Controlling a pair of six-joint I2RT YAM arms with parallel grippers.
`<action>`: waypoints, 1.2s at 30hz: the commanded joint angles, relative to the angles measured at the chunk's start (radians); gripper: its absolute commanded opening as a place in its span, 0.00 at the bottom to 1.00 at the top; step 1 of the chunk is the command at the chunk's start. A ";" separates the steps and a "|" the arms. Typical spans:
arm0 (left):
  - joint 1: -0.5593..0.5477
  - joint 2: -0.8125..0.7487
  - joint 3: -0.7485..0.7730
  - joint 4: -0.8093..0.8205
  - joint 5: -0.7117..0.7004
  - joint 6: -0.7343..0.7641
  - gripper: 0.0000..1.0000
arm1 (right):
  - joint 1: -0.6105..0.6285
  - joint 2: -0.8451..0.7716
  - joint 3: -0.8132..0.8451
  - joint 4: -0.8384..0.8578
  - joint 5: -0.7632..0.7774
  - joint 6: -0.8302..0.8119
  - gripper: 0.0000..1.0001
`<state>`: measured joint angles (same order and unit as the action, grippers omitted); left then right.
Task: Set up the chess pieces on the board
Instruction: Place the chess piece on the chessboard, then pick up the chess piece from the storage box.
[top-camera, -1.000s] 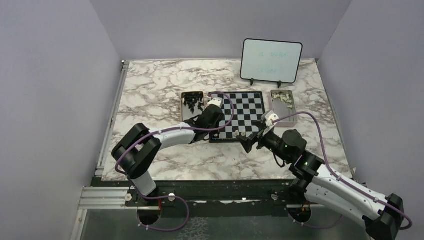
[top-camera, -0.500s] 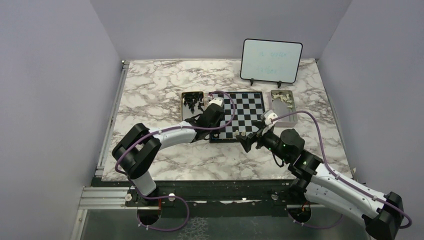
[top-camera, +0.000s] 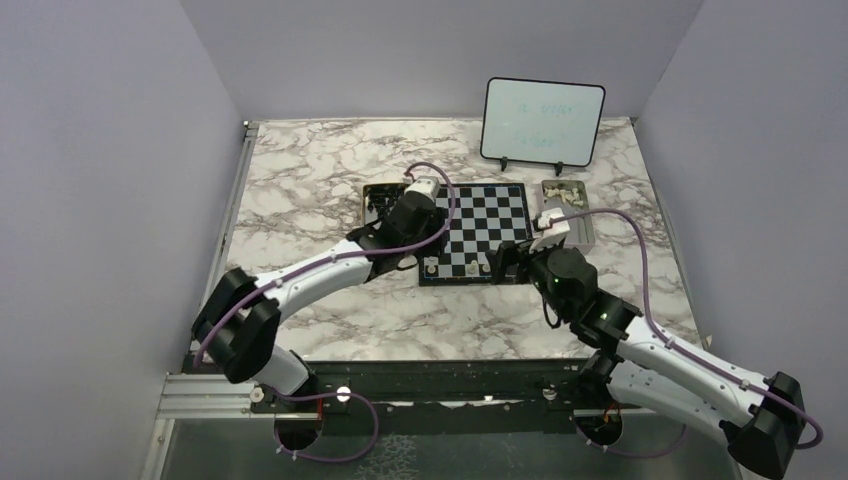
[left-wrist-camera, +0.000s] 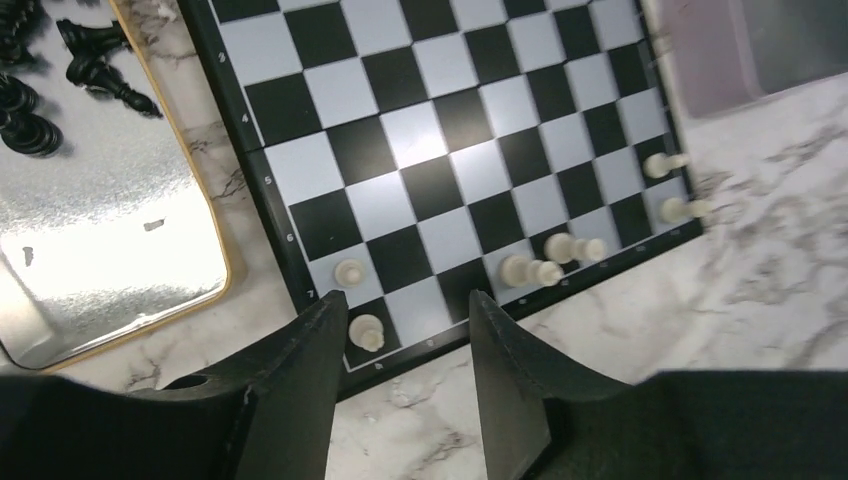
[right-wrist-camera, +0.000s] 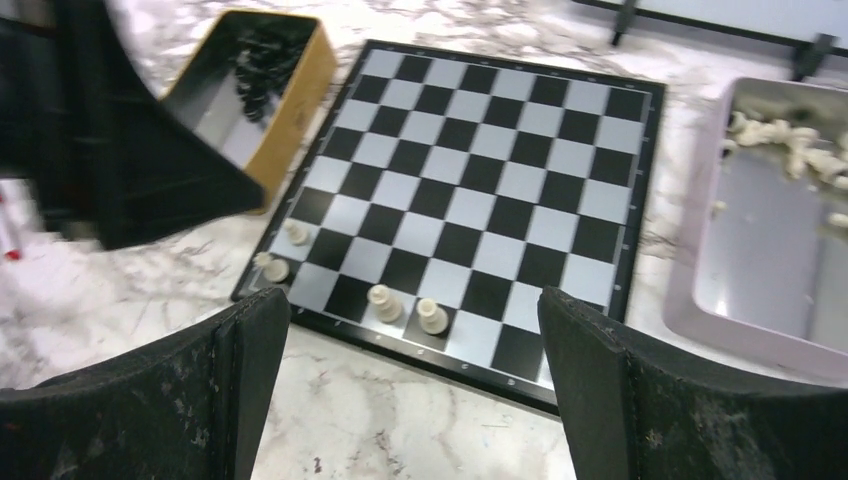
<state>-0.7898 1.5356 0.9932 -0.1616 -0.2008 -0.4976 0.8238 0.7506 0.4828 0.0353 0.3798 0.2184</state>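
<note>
chess pieces (left-wrist-camera: 367, 331) sit along the board's (left-wrist-camera: 430, 135) near edge, left fingers (left-wrist-camera: 300, 390) parted.

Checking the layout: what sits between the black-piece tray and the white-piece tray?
The chessboard lies between the black-piece tray and the white-piece tray, a few white pieces on its near rows; the right wrist view shows it.

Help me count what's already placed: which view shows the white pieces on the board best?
Left wrist view: six white pieces stand close and distinct along the near edge of the board. The right wrist view shows only four. The top view shows only specks.
</note>
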 joint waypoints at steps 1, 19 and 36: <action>0.062 -0.142 0.030 0.007 0.207 -0.044 0.55 | 0.003 0.075 0.097 -0.105 0.231 0.038 1.00; 0.222 -0.398 -0.107 -0.100 0.439 0.240 0.99 | -0.535 0.421 0.309 -0.088 -0.056 -0.061 0.73; 0.228 -0.479 -0.143 -0.174 0.357 0.300 0.99 | -0.627 0.949 0.626 -0.159 0.250 -0.479 0.46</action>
<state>-0.5686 1.1263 0.8703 -0.3416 0.2134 -0.2180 0.2012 1.6279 1.0554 -0.0952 0.5045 -0.1066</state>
